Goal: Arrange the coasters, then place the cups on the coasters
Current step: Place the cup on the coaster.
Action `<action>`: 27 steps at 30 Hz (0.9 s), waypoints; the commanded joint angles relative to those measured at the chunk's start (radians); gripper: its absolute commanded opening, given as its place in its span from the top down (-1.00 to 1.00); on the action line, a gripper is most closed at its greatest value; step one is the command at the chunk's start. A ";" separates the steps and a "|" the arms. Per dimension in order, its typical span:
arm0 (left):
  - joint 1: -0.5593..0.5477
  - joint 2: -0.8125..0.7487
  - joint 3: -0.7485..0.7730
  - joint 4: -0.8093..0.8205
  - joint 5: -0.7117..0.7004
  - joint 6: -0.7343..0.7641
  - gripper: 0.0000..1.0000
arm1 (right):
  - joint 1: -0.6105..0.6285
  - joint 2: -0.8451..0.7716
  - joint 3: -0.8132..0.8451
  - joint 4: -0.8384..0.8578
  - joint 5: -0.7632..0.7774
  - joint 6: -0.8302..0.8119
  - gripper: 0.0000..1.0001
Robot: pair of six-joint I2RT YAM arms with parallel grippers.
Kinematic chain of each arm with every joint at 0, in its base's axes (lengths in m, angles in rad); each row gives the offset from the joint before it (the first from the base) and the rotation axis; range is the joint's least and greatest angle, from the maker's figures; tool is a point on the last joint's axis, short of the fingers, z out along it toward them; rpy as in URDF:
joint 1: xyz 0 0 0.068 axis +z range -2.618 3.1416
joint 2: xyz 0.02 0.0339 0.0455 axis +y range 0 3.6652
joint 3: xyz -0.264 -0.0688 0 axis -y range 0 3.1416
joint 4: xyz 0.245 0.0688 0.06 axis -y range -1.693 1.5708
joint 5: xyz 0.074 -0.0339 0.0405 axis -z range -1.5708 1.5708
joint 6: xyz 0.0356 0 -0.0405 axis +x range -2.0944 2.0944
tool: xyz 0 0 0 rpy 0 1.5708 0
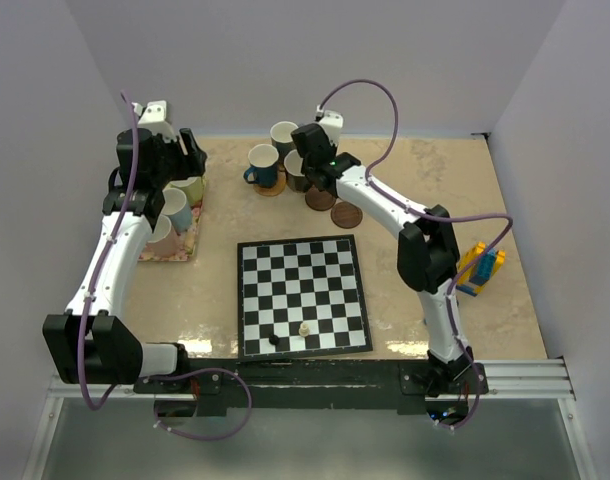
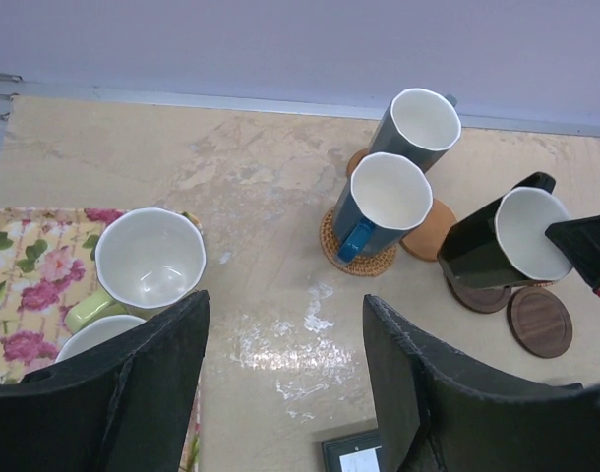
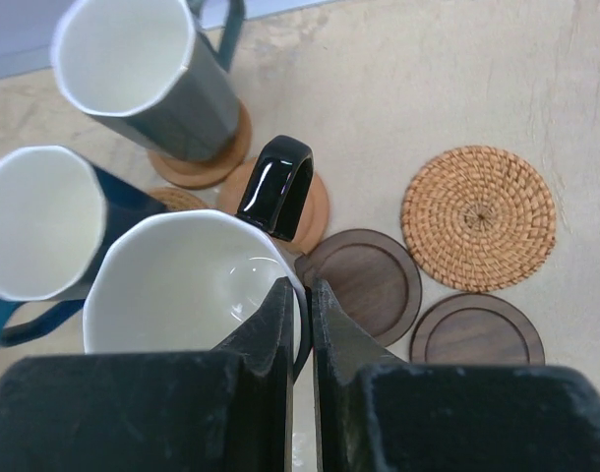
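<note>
R claw [image 3: 300, 295]: we see it clamped shut on black cup [image 3: 182, 285] rim.
L claw [image 2: 283, 329]: wide open, empty, beside floral mat [image 2: 25, 285] w/ pale green cup [image 2: 150, 258].
Neighbours: teal cup [image 3: 133, 69], dark blue cup [image 3: 34, 226] on coasters.
Bare: wicker coaster [image 3: 478, 217], dark wood coasters [image 3: 364, 280].

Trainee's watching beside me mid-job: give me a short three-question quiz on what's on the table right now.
1. True or false: the left gripper is shut on a cup.
2. Which cup's rim does the right gripper pinch? A pink, B black, C teal.
3. Fill in: the dark blue cup stands on a ____ coaster.
Key: 1 false, left gripper open; 2 B, black cup; 3 woven.
</note>
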 commanded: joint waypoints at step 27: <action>0.005 0.020 -0.003 0.119 -0.047 -0.019 -0.38 | -0.078 0.186 0.323 0.072 -0.062 -0.056 1.00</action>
